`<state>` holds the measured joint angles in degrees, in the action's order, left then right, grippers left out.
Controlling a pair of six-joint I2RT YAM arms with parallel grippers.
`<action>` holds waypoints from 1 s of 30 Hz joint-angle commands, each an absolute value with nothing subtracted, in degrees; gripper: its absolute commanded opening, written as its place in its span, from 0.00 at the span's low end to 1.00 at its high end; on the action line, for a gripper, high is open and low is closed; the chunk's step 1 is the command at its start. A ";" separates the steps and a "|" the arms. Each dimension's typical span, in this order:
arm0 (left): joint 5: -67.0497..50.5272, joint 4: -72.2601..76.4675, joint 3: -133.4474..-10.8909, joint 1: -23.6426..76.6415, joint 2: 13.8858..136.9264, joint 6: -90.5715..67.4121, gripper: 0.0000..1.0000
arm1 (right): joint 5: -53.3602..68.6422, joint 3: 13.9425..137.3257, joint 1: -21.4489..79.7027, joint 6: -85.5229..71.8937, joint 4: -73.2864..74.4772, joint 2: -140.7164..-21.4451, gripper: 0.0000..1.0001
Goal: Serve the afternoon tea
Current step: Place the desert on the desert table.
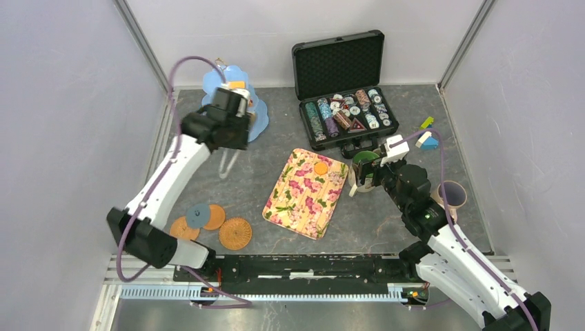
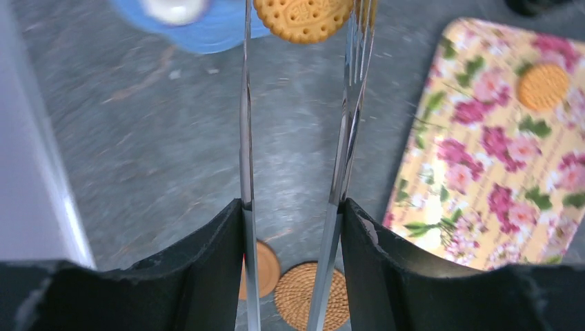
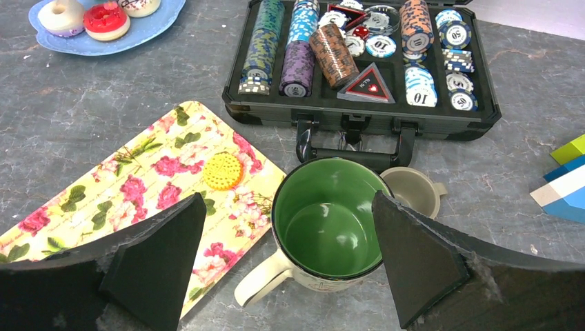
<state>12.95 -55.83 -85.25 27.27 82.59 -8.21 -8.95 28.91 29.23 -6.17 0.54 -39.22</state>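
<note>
We found one orange-yellow biscuit pinched between the tips of metal tongs, and a second biscuit lying flat at the far end of the floral tray. The green-lined mug stood upright and empty just beside the tray's right edge, its cream handle turned toward the tray, with a second mug upright well to its right. A pale donut and a red donut sat on the blue plate, and woven coasters lay flat at the near left of the table.
</note>
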 commanded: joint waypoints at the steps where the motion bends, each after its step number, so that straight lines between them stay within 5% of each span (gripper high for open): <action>1: 12.04 -56.36 -85.59 17.71 74.45 -9.39 0.06 | -9.77 28.65 29.18 -6.48 -2.02 -39.49 0.98; 10: 7.20 -52.18 -90.63 0.97 75.92 -13.89 0.05 | -8.65 28.96 29.14 -6.71 -2.20 -40.63 0.98; 30: 2.94 -48.30 -110.67 0.09 98.39 -13.64 0.06 | -7.30 29.37 29.18 -4.74 -1.73 -40.74 0.98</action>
<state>3.81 -50.41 -106.50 0.23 97.84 -13.06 -8.16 28.88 29.23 -6.04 0.40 -40.82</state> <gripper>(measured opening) 0.557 0.977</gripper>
